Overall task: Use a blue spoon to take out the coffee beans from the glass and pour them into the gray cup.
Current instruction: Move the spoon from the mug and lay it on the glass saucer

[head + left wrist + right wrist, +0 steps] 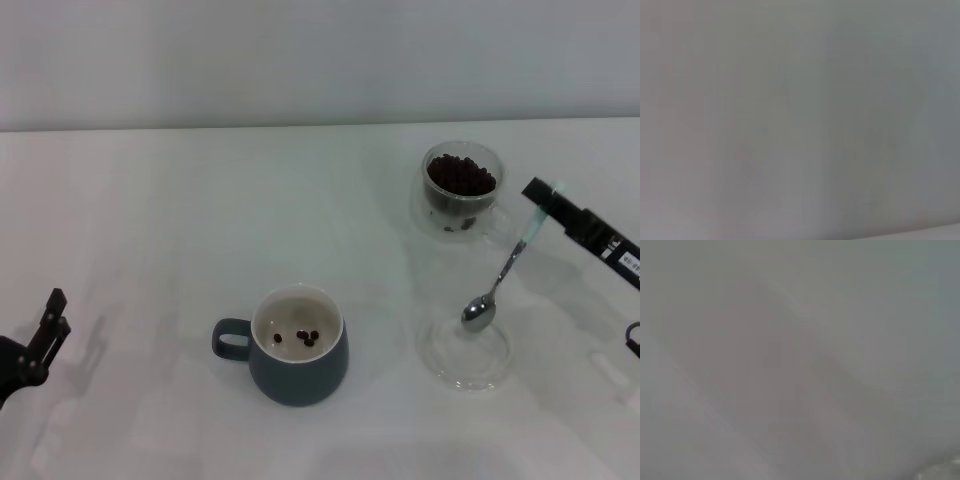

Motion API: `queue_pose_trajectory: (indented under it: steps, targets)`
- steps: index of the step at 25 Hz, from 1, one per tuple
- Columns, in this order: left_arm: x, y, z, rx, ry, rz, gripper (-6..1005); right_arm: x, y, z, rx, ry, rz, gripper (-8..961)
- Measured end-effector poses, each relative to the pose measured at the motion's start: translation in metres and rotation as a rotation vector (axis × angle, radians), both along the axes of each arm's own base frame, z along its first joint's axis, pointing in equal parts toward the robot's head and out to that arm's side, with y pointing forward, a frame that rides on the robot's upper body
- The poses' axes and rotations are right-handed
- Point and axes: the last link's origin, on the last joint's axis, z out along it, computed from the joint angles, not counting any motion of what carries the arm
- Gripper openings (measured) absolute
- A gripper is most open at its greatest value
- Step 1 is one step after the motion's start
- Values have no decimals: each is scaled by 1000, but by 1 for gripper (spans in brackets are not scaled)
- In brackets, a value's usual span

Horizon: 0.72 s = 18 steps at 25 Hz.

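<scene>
Just right of the glass saucer, we see the right claw closed on the pale handle end of the blue spoon. The spoon hangs tilted from that grip, its metal bowl lowest and poised over the saucer's far edge; we cannot tell whether the bowl touches the saucer. The bowl looks empty of beans, as far as we can make out.

Beyond the saucer stands the glass, close to the claw, with a heap of coffee beans filling its inner well. To the left of the saucer, well apart from it, sits the gray cup on the white counter, its loop handle pointing away from the saucer. A few beans lie on its cream-white bottom.

Far to the left of the saucer, at the edge of the head view, the left claw is parked low and touches none of the things; we cannot tell how its fingers are set. Much of the right arm is cut off by the view's edge. Both wrist views give us only a blurred pale surface, with nothing to make out.
</scene>
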Motion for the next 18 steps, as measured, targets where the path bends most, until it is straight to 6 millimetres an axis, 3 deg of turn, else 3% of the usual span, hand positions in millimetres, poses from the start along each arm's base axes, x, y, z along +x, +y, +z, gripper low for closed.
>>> queue_pose_trajectory:
  steps: [18]
  targets:
    - [2,7,3,22,-4,-2,763,9,-7,-28,-85,-97,-63,150]
